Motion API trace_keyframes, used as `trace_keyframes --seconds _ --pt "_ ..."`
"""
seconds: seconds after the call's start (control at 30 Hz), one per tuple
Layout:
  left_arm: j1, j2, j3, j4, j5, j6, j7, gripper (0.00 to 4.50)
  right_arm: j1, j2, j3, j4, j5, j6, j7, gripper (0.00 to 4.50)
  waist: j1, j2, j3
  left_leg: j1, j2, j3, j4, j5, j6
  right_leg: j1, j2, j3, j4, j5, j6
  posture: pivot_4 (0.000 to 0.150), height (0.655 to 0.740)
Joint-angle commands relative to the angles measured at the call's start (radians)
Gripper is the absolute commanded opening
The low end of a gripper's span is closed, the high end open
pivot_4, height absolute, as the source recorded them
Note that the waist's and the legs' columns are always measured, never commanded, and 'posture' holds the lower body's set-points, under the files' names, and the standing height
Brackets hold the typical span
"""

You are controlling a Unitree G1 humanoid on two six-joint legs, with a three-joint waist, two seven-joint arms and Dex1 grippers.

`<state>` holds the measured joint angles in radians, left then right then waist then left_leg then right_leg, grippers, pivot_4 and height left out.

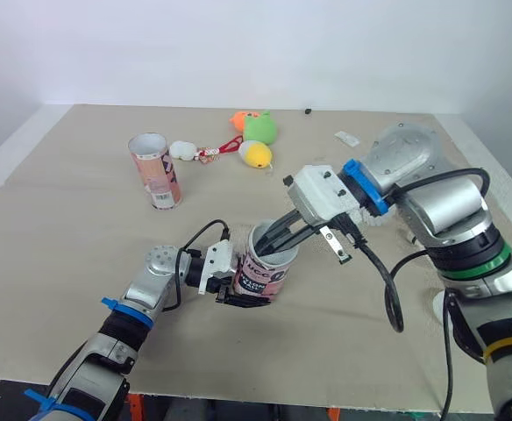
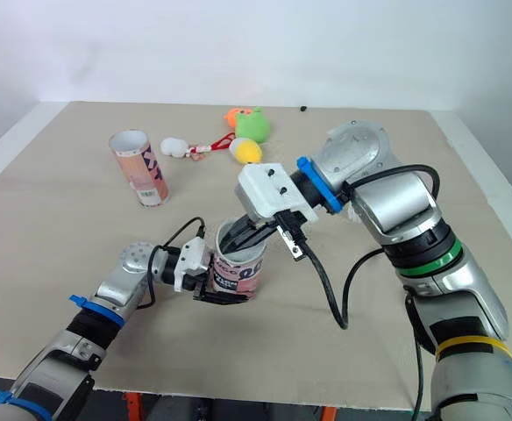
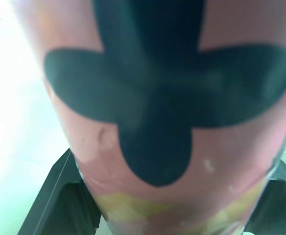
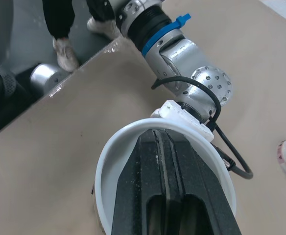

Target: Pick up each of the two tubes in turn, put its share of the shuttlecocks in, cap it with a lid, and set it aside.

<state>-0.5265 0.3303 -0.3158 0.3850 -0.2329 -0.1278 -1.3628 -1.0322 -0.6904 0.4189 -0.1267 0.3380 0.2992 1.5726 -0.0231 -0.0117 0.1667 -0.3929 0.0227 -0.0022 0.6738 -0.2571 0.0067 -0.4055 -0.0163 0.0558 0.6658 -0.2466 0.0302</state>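
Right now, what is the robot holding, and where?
Left gripper grips the tube low on its side. Right gripper reaches into its open top; nothing seen held.

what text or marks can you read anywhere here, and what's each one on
"NCC" (a guess, the letters are blurred): big dark letters on the held tube, partly hidden by the left tool.
No letters: a black clover-like mark on that same tube, seen in the left wrist view.
Too small to read: the print on the white label of the far tube.
No other readable text.
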Motion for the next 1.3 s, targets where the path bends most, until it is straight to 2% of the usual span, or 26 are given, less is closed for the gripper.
trace_keyframes --seconds 0.03,0.27,0.4,0.5,0.7,0.83,1.0,1.3 --pt "0.03 0.022 -0.033 0.038 0.056 0.022 -0.001 2.86 0.034 -0.001 0.095 0.036 -0.12 -0.076 0.039 0.09 0.0 -0.001 -0.002 0.001 0.0 0.0 0.0 0.0 0.0 0.001 0.0 0.0 0.0 0.0 0.0 0.15 0.7323" --pt "0.039 0.023 -0.035 0.038 0.062 0.013 -0.001 2.86 0.026 -0.041 0.172 0.081 -0.2 -0.122 0.042 0.09 0.0 -0.007 -0.011 0.006 0.003 0.001 0.0 0.0 0.0 0.004 0.003 0.0 0.0 -0.003 0.003 0.15 0.7323" --pt "0.044 0.021 -0.035 0.036 0.067 0.009 0.001 2.86 -0.013 0.008 0.13 0.13 -0.205 -0.102 0.028 0.09 0.0 -0.008 -0.021 0.012 0.006 0.003 -0.001 0.0 0.0 0.007 0.006 0.0 0.0 -0.003 -0.001 0.15 0.7323" --pt "0.048 0.022 -0.036 0.037 0.073 0.004 0.002 2.86 -0.072 0.029 0.094 0.184 -0.185 -0.085 0.025 0.09 -0.002 -0.008 -0.021 0.022 0.008 0.004 -0.004 0.0 0.0 0.015 0.007 0.002 0.0 -0.007 -0.007 0.15 0.7323" --pt "0.053 0.024 -0.037 0.038 0.079 -0.005 0.0 2.86 -0.098 0.038 0.086 0.233 -0.207 -0.106 0.027 0.09 -0.001 -0.007 -0.021 0.021 0.008 0.004 -0.006 0.0 0.0 0.014 0.009 0.004 0.0 -0.007 -0.004 0.15 0.7323" --pt "0.055 0.024 -0.039 0.036 0.081 -0.008 0.001 2.86 -0.08 -0.014 0.12 0.22 -0.234 -0.146 0.04 0.09 -0.001 -0.007 -0.021 0.021 0.008 0.003 -0.008 0.0 0.0 0.013 0.009 0.004 0.0 -0.008 -0.003 0.15 0.7323" --pt "0.05 0.024 -0.036 0.045 0.078 -0.014 0.003 2.86 -0.077 -0.13 0.165 0.164 -0.153 -0.15 0.042 0.09 -0.001 -0.008 -0.021 0.021 0.008 0.003 -0.009 0.0 0.0 0.013 0.007 0.004 -0.001 -0.011 -0.007 0.15 0.7323" --pt "0.03 0.007 -0.024 0.068 0.067 -0.027 0.009 2.86 -0.026 -0.095 0.124 0.119 -0.169 -0.106 0.04 0.09 -0.001 -0.008 -0.022 0.022 0.008 0.003 -0.011 0.0 -0.001 0.014 0.007 0.004 -0.001 -0.012 -0.007 0.15 0.7323"
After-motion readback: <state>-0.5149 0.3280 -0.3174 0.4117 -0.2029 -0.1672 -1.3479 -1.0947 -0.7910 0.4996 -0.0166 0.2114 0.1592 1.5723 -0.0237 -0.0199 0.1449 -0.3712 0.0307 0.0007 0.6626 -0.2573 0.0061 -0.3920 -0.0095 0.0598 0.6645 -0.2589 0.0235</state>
